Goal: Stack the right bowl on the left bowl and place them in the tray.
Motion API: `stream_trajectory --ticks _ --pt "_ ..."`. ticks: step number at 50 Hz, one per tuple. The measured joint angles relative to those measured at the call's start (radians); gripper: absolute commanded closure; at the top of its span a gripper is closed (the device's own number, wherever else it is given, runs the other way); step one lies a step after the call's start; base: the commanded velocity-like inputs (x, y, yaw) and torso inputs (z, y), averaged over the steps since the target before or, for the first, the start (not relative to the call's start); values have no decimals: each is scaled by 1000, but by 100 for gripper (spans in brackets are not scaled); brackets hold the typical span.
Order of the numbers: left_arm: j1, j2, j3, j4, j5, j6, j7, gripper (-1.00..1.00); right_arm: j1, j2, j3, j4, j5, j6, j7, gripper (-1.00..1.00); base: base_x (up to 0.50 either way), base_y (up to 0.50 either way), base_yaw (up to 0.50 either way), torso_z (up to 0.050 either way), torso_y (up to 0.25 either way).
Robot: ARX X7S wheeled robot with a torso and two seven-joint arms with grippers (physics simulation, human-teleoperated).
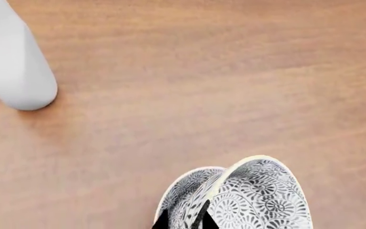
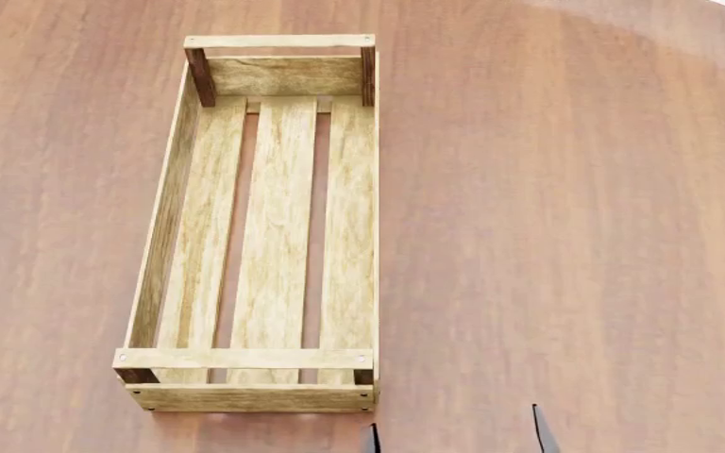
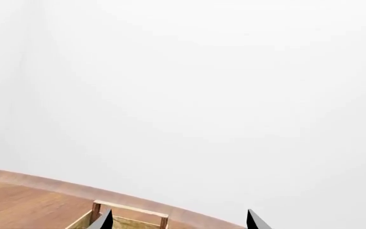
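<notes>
The left gripper (image 1: 184,223) pinches the rims of the stacked patterned bowls (image 1: 247,195), rigid, glazed, probably slippery and chip-prone; the empty tray (image 2: 161,236) lies far-left of the spread right gripper (image 2: 457,436).

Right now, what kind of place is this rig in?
Probably a bare simulated tabletop test scene, not a furnished room. A wide wood-grain table holds a slatted wooden tray; a plain white backdrop rises behind it. Two patterned bowls sit nested at the left gripper.
</notes>
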Motion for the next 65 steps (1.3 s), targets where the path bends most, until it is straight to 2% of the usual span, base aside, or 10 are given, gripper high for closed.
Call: stream_trajectory --ticks 23,65 --pt "0 3 19 -2 31 34 18 -100 4 3 -8 1 1 7 2 -100 0 0 0 0 0" --pt "-55 26 -52 -146 -56 42 95 -100 7 7 -23 2 -3 22 7 -100 0 0 0 0 0"
